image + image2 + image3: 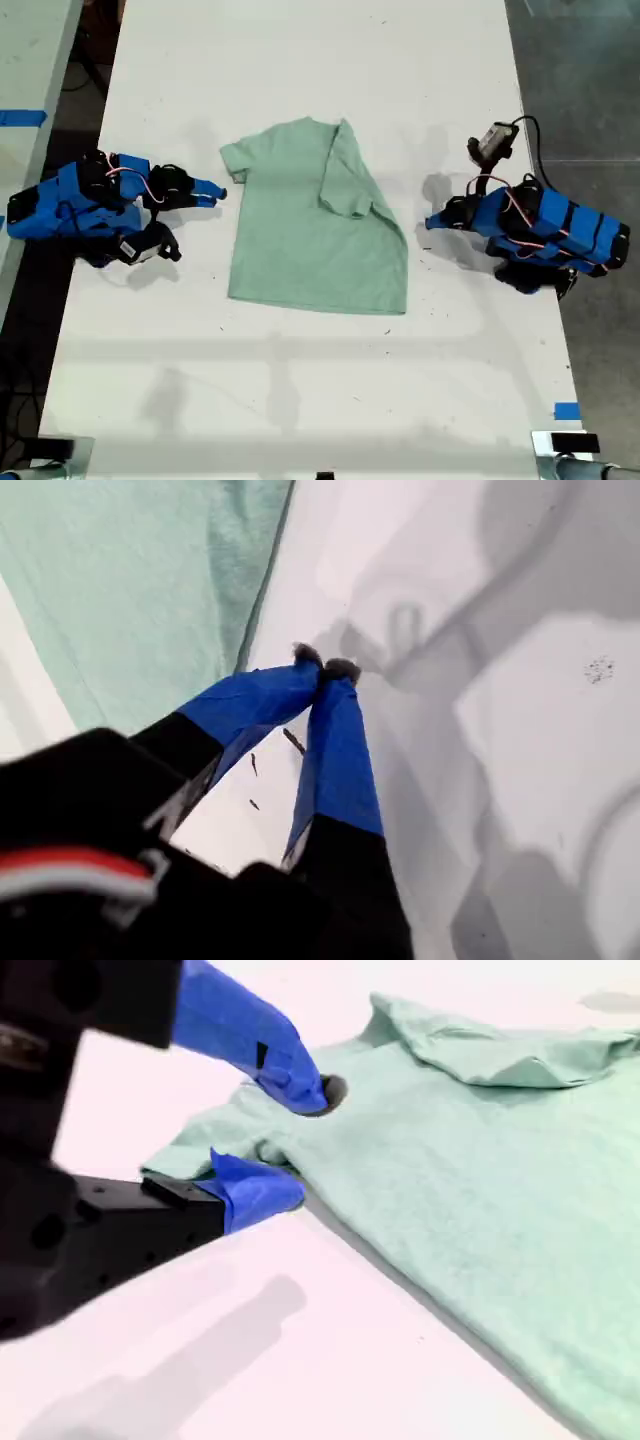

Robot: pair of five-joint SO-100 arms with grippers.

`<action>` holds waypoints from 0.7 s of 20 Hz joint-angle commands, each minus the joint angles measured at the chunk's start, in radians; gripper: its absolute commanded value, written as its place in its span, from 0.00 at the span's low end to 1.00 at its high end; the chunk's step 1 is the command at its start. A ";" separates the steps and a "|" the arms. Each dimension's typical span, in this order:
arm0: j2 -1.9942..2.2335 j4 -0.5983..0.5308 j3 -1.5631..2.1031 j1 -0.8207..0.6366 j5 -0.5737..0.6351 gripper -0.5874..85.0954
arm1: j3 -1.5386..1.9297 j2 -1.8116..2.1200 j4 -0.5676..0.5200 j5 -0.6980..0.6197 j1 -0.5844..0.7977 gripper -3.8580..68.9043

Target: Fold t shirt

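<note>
The pale mint-green t shirt [300,240] lies flat in the middle of the white table [300,400]. Its sleeve on the exterior view's right is folded in over the body. My second gripper [215,192] [302,1142], on the arm at the exterior view's left, is open at the spread sleeve [200,1150], one finger over the cloth and one at its edge. My first gripper [432,222] [325,665], on the arm at the exterior view's right, is shut on nothing, just off the shirt's side edge [262,590].
A small grey device with a cable [495,140] sits behind the arm on the exterior view's right. Blue tape [567,410] marks the table near that side's front edge. Another table with blue tape [22,117] stands at the far left of the exterior view.
</note>
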 commanded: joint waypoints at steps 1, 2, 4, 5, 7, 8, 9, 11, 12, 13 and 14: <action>0.005 0.000 -0.026 0.075 -0.075 0.14 | 0.009 0.009 0.006 0.003 0.009 0.07; 0.005 0.006 -0.034 0.064 -0.075 0.08 | 0.009 0.009 0.006 0.003 0.009 0.07; 0.005 0.018 -0.037 0.038 -0.077 0.07 | 0.009 0.009 0.006 0.006 0.006 0.07; 0.005 0.015 -0.035 0.023 -0.077 0.08 | 0.009 0.009 0.006 0.006 0.006 0.07; 0.005 0.014 -0.034 -0.002 -0.077 0.12 | 0.009 0.009 0.006 0.006 0.006 0.07; 0.005 0.014 -0.034 -0.005 -0.077 0.13 | 0.009 0.009 0.006 0.006 0.006 0.07; 0.005 0.014 -0.034 -0.006 -0.077 0.14 | 0.009 0.009 0.006 0.006 0.006 0.07; 0.005 0.014 -0.034 -0.006 -0.077 0.14 | 0.009 0.009 0.006 0.005 0.008 0.07; 0.005 0.014 -0.034 -0.006 -0.077 0.14 | 0.009 0.009 0.006 0.005 0.008 0.07; 0.005 0.014 -0.034 -0.006 -0.077 0.14 | 0.009 0.009 0.006 0.005 0.008 0.07; 0.005 0.014 -0.034 -0.006 -0.077 0.14 | 0.011 0.009 0.006 0.006 0.008 0.07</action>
